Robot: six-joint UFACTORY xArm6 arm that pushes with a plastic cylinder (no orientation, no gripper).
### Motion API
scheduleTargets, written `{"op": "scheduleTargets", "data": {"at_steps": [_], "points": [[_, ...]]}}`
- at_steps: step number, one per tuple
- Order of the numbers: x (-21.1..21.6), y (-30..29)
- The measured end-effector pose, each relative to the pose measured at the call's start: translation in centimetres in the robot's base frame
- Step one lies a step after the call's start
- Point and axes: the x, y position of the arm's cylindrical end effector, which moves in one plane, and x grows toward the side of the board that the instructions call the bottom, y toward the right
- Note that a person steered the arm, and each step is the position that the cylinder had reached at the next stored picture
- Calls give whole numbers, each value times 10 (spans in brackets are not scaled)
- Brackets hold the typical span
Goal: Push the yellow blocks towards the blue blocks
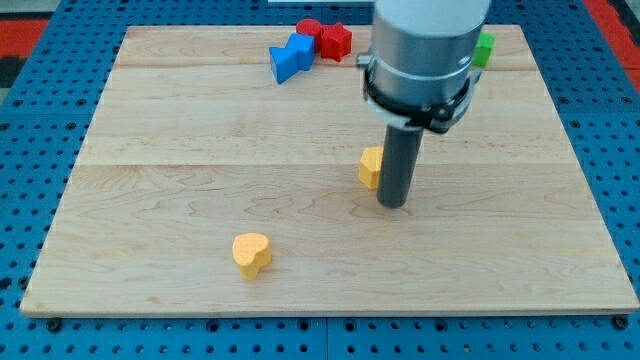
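My tip (394,204) rests on the wooden board (200,150), right of centre. A yellow block (370,166) sits just to its left, touching or nearly touching the rod, partly hidden by it. A yellow heart-shaped block (252,253) lies near the view's bottom, left of centre. Two blue blocks (290,59) lie together near the view's top, one a cube shape (300,47), the other more wedge-like (283,66). They are far up and left of the tip.
Two red blocks, a round one (309,31) and a star-like one (336,41), sit right beside the blue blocks. A green block (484,49) shows at the top right, partly hidden by the arm (420,60). Blue pegboard surrounds the board.
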Motion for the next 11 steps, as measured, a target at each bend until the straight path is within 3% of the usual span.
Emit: {"op": "scheduleTargets", "data": {"at_steps": [3, 4, 5, 6, 7, 8, 9, 11], "points": [[-135, -88], [-115, -68], [-2, -44], [126, -66], [133, -131], [75, -183], [30, -187], [70, -147]]}}
